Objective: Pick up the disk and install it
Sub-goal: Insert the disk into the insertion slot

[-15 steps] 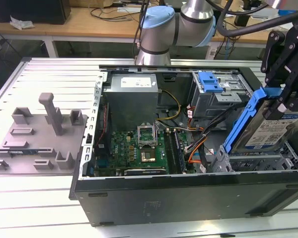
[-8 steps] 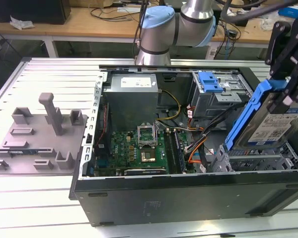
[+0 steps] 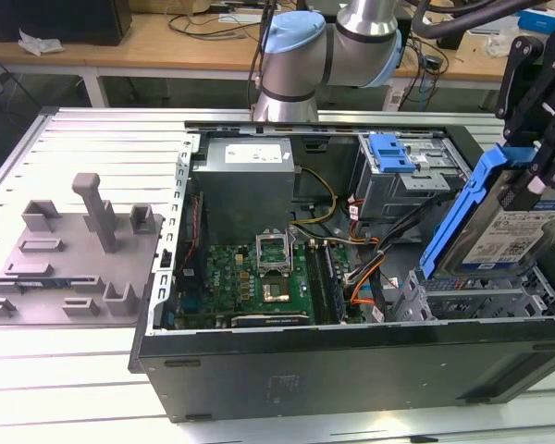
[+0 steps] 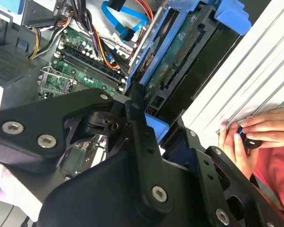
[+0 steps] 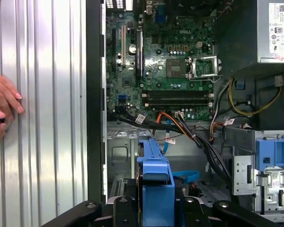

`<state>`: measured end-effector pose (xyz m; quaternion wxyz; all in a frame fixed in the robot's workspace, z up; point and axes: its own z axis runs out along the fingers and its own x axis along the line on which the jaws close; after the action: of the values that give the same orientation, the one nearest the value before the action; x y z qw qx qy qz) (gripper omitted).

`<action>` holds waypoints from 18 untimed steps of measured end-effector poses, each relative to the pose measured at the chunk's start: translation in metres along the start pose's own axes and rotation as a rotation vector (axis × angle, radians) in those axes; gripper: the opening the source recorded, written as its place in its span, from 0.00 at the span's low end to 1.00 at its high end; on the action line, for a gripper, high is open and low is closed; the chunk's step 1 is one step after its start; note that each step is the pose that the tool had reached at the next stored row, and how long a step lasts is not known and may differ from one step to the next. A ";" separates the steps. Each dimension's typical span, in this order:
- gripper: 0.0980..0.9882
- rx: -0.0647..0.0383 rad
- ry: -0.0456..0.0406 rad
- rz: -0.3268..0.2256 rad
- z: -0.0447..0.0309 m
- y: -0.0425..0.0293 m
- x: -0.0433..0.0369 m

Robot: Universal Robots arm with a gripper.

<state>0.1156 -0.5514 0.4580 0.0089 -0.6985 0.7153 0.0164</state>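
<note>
- Black links of the gripper (image 5: 155, 208) sit closest to the lens in both wrist views. Its jaws are closed on the blue bracket of the disk (image 3: 507, 236).
- At the right edge of the exterior view, you can see the disk held steeply tilted, its lower end just above the drive cage (image 3: 481, 301) and not yet seated.
- With that tilt, I'd expect a corner to catch a cage rail, so the disk could jam or twist in the grip.
- Orange and black cables (image 3: 375, 264) lie just beside the cage, right of centre. They could snag or get pinched under the bracket.
- A person's hand (image 5: 2, 111) rests on the table near the case wall, so watch it if the arm swings.
- The open computer case (image 3: 351, 375) lies on a ribbed metal table (image 3: 102, 129), with a grey fixture plate (image 3: 65, 259) at the left.
- A wooden bench (image 3: 166, 42) with loose wires runs along the top.
</note>
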 end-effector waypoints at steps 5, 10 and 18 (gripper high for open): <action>0.30 0.000 0.0001 0.012 0.0021 -0.0001 0.0001; 0.30 -0.001 0.0034 0.011 0.0052 -0.0001 -0.0009; 0.30 -0.006 0.0071 -0.018 0.0189 -0.0014 -0.0007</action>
<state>0.1168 -0.5501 0.4392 0.0045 -0.7050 0.7090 0.0159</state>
